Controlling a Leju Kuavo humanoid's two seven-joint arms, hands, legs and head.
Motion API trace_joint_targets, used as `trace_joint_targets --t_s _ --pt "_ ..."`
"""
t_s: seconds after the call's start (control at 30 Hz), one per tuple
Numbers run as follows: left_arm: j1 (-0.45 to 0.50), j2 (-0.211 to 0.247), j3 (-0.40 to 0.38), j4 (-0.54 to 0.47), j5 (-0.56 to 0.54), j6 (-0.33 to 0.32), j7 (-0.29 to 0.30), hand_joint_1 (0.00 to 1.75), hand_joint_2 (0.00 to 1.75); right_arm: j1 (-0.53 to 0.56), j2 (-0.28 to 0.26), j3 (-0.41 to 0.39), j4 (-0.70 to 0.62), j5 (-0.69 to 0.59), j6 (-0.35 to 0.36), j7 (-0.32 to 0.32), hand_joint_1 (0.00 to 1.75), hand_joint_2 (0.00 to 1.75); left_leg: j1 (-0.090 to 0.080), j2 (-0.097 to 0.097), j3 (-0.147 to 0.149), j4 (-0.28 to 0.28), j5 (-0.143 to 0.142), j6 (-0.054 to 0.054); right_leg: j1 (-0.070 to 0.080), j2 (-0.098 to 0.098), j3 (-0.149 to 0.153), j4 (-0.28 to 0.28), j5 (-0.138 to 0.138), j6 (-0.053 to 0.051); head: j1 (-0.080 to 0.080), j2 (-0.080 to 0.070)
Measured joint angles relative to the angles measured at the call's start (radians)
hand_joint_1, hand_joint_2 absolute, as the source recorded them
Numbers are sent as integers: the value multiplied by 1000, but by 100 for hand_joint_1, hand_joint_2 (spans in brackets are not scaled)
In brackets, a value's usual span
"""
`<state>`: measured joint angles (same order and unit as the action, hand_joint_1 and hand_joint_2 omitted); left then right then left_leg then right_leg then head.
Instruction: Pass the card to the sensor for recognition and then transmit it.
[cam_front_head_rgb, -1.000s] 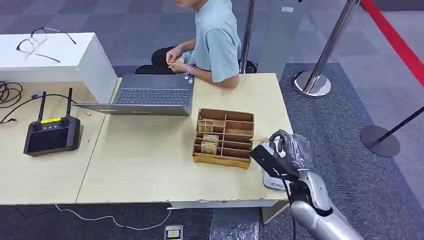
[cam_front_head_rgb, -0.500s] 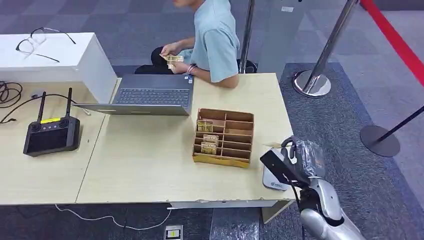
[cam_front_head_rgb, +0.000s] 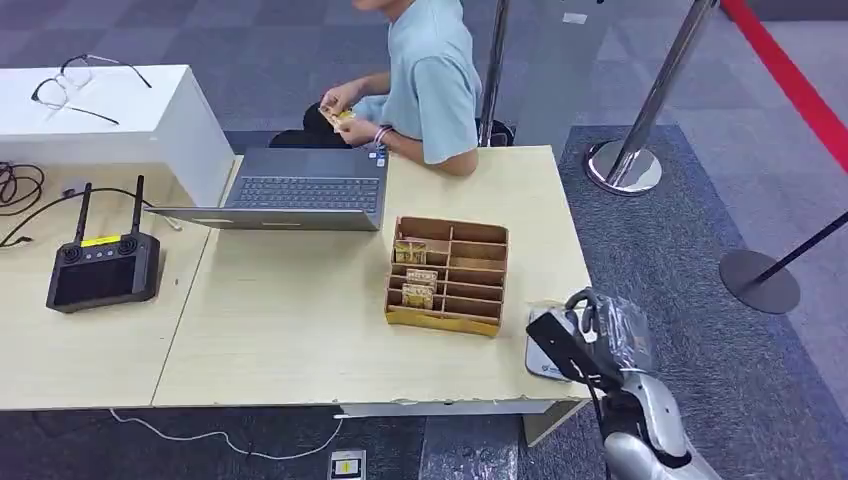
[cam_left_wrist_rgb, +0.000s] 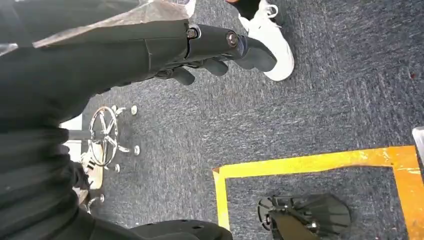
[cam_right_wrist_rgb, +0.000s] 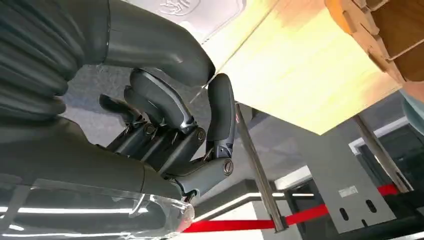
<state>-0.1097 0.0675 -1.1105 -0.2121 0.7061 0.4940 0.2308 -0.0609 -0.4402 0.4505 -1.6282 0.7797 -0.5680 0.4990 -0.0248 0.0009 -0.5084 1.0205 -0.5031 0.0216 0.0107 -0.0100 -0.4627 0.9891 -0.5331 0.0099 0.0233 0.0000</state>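
- Right hand (cam_front_head_rgb: 590, 335) hovers above the white sensor (cam_front_head_rgb: 545, 358) at the table's (cam_front_head_rgb: 300, 330) near right corner.
- Card: too thin to confirm; the hand's fingers (cam_right_wrist_rgb: 220, 107) are curled together, apparently pinching it.
- Left hand (cam_left_wrist_rgb: 210, 50) hangs over the floor, far from the sensor, grasp indeterminate.

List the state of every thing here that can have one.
Silver right hand: pinches a thin tan card above the white sensor pad.
Left hand: hangs over carpet, holds nothing.
Grey laptop: lid open.
Brown compartment box: cards in some left slots.
Black handheld controller: antennas raised, screen dark.
Black-rimmed glasses: arms unfolded.
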Motion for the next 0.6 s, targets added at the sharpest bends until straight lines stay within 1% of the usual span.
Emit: trace_joint_targets --t_s 0.6 --pt "0 -2 2 0 6 8 2 0 175 41 2 -1 40 -22 -37 -8 175 175 0 0 -1 0 0 0 0 0 0 0 0 0 0 0"
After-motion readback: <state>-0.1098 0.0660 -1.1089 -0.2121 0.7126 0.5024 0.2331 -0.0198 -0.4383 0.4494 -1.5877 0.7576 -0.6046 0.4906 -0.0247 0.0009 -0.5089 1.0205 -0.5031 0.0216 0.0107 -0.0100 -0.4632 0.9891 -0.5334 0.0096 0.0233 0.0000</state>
